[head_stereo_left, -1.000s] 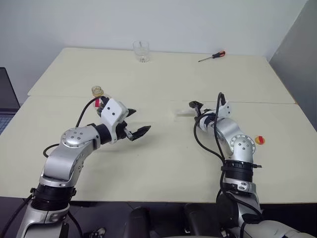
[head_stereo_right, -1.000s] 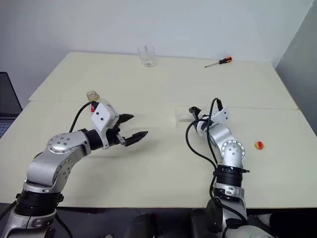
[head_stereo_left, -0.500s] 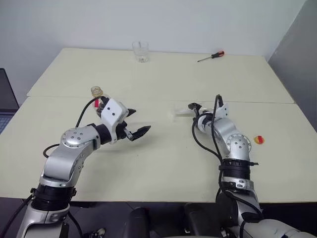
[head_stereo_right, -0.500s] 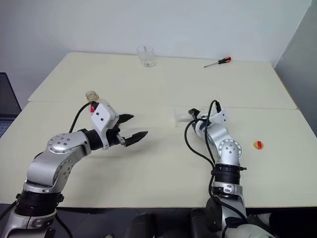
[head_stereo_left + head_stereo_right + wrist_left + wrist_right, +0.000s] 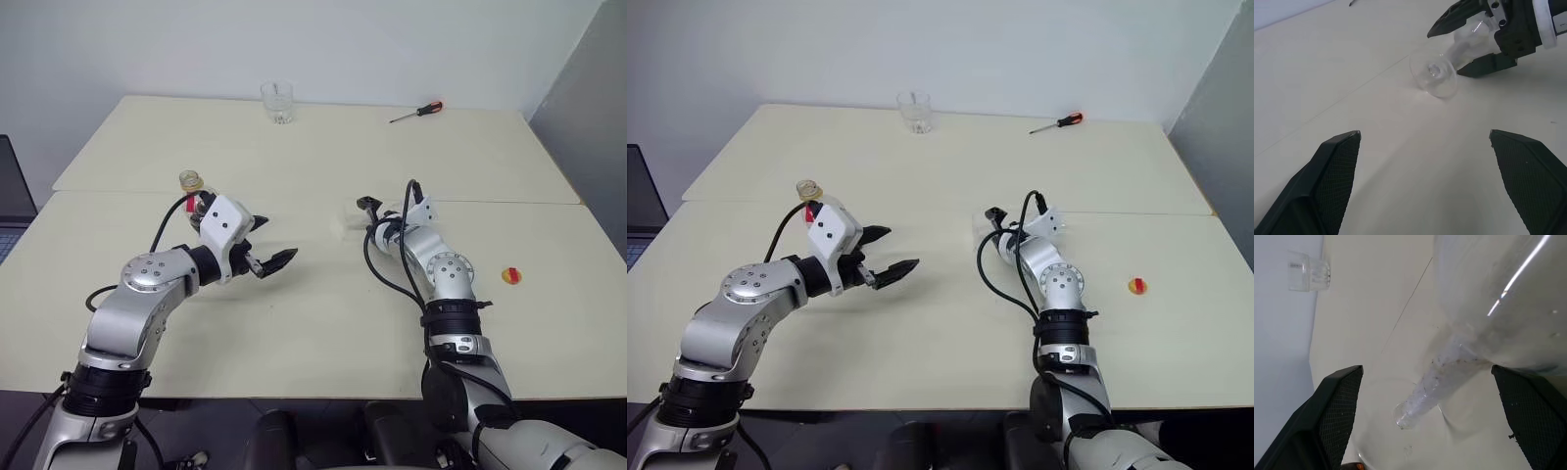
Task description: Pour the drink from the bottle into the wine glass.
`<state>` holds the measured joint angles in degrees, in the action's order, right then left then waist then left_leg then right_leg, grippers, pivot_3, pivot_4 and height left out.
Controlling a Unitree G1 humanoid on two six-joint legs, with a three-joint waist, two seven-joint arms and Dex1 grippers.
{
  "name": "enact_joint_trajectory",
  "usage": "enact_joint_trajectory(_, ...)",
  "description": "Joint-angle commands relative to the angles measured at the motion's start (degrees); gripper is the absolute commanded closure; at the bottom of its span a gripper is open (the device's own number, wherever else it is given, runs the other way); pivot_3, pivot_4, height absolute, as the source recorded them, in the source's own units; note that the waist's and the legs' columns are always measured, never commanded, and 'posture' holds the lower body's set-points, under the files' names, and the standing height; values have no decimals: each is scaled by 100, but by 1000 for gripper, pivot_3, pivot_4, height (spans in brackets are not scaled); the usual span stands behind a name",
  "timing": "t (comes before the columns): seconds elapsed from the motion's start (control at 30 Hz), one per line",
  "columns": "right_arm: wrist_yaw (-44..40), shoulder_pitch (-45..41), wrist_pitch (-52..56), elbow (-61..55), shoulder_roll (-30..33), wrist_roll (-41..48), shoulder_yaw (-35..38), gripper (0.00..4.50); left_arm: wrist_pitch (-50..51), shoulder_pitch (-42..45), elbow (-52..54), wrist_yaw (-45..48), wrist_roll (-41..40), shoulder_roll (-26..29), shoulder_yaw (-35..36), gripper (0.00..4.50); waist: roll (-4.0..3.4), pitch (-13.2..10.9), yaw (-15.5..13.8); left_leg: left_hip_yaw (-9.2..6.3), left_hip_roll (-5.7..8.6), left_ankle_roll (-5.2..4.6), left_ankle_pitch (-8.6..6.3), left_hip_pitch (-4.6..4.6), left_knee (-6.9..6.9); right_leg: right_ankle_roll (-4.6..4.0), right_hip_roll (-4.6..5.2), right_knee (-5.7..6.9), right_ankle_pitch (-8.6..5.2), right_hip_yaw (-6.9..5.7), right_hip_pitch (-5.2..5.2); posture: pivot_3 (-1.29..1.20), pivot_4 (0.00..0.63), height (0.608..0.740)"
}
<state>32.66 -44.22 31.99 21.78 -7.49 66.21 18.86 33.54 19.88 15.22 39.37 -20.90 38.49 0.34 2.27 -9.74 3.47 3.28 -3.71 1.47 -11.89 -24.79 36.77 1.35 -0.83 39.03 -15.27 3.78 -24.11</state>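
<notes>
So we're still super early here, nothing's getting poured yet. The wine glass [image 5: 1442, 68] is lying on its side near the middle of the table [image 5: 323, 157], foot pointing toward the robot's left, and the right gripper [image 5: 1471, 41] is sitting around the stem with its two black fingers spread, one on each side of the glass. From the wrist view on that arm the bowl is right up close, stem running away from the camera. I can't tell if the fingers are actually touching the glass, and they aren't squeezing it.

The bottle [image 5: 192, 183] is standing upright on the left side of the table, just behind the left arm, and its neck looks open. A small yellow-and-red cap [image 5: 509, 275] is lying well apart, way over on the right. The left gripper [image 5: 266, 250] is hovering over bare table with its fingers spread wide, holding nothing.

What's left, I reckon: gripping the glass, standing it up, grabbing the bottle, then the actual pour. Basically everything
</notes>
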Motion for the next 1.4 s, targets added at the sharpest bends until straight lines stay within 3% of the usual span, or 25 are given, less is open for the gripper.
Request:
enact_joint_trajectory(0.03, -66, -215, -163, 355, -423, -394, -50, 550, 12, 19, 256, -40, 14, 4, 90, 0, 0, 3, 0, -1, 0, 0, 0, 1, 0, 0, 0, 0, 0, 0, 2, 0, 150, 740)
enact_joint_trajectory(0.33, -530, -235, 57, 205, -316, -825, -262, 3667, 38, 49, 225, -26, 11, 6, 109, 0, -2, 1, -6, 0, 0, 0, 0, 2, -1, 0, 0, 0, 0, -1, 0, 0, 150, 740)
enact_joint_trajectory(0.43, -1148, -186, 238, -354, 32, -1281, -814, 4284, 35, 51, 226, -12, 11, -32, 54, 0, -4, 0, -11, 0, 1, 0, 0, 1, -2, 0, 1, -1, 0, 0, 0, 0, 150, 740)
enact_joint_trajectory(0.57, -2118, -78, 271, -1050, 519, -2116, -1594, 4348, 161, -189, 364, 133, -109, 26, 30, 0, -6, -4, -16, 2, 1, 0, 0, -7, -3, 0, 2, -3, 0, -1, -8, 0, 150, 740)
enact_joint_trajectory(0.77, -3858, 486, -1128, -1561, 1247, -4193, -3397, 4349, 465, -634, 519, 346, -267, 177, 79, 0, -5, -4, -19, 9, 3, 1, -1, -7, -8, 4, 13, -7, -3, -2, -10, 0, 150, 740)
enact_joint_trajectory(1.2, -4904, 836, -2570, 34, 900, -5745, -3665, 4349, 876, -888, 884, 70, -700, 81, 580, 0, -3, -4, -22, 6, 2, 2, 0, -3, -3, -8, 5, 1, -4, -1, -11, 0, 150, 740)
enact_joint_trajectory(1.4, -5581, 1062, -3125, 400, 1057, -6011, -3629, 4349, 776, -681, 843, -377, -1034, -305, 1239, 0, -2, -3, -25, 2, 0, 2, 0, 4, 0, -8, 2, 4, -3, -2, -3, 0, 150, 740)
